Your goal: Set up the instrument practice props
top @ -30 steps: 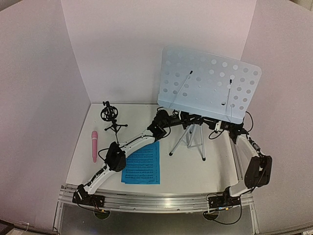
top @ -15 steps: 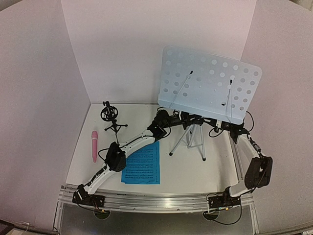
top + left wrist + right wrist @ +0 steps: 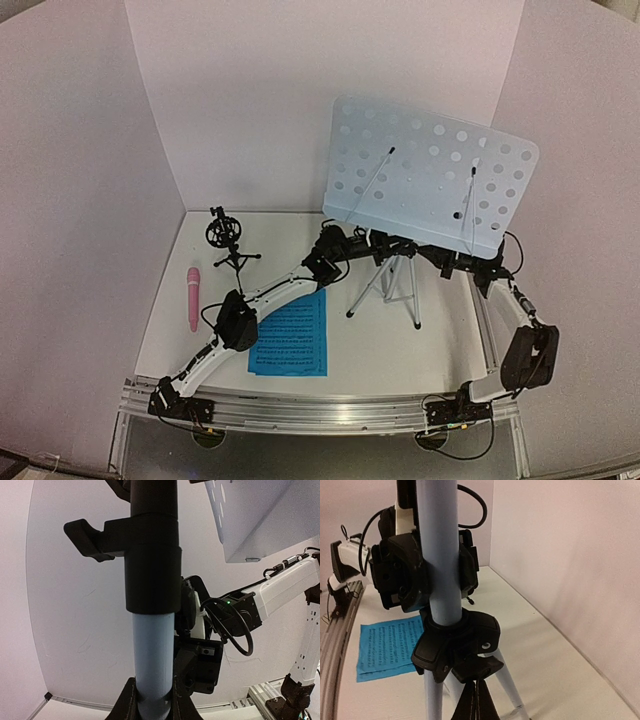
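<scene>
The pale-blue perforated music stand (image 3: 430, 185) stands upright on silver tripod legs (image 3: 385, 288) at the middle right. My left gripper (image 3: 372, 245) is shut on its pale-blue pole (image 3: 153, 655), just under a black collar clamp (image 3: 152, 545). My right gripper (image 3: 448, 264) is shut, its tips (image 3: 479, 700) touching the black lever of the tripod hub (image 3: 457, 642); I see nothing between the fingers. The blue sheet-music pages (image 3: 293, 333) lie flat in front of the stand. The pink microphone (image 3: 193, 297) lies at the left. The black tripod mic mount (image 3: 226, 240) stands behind it.
White walls enclose the table on the left, back and right. A metal rail (image 3: 330, 410) runs along the near edge with both arm bases on it. The stand's desk overhangs both wrists. The left gripper's body (image 3: 400, 575) sits behind the pole, opposite my right gripper.
My right arm has shifted a little to the right and its elbow has swung outward. The stand's desk has edged slightly right. The left arm has not moved.
</scene>
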Tool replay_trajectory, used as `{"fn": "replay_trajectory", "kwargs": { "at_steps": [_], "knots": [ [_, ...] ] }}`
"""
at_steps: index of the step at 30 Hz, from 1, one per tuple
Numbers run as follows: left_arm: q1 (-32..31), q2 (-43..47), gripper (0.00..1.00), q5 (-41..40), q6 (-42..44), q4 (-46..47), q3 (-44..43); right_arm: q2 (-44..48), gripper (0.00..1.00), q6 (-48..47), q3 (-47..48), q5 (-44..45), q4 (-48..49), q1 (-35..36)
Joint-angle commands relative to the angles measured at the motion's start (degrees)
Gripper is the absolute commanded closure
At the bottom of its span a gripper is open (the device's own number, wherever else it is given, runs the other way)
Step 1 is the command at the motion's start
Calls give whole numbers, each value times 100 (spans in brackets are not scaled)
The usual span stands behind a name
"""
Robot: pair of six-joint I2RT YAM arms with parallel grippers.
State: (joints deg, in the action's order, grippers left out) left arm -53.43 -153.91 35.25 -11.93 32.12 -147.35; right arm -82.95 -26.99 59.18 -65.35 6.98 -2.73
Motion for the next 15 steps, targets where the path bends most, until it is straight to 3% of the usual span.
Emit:
{"fn": "replay_trajectory", "kwargs": {
  "at_steps": [1, 9, 15],
  "knots": [
    [-177, 80, 100, -10, 365, -293, 298, 553, 100, 1002, -261, -1313, -203, 229],
    [-181, 36, 100, 63, 364, -307, 211, 360, 99, 1384, 49, -1036, -197, 229],
    [-177, 14, 100, -45, 431, -356, 225, 742, 99, 1534, -265, -700, -202, 220]
  ]
}}
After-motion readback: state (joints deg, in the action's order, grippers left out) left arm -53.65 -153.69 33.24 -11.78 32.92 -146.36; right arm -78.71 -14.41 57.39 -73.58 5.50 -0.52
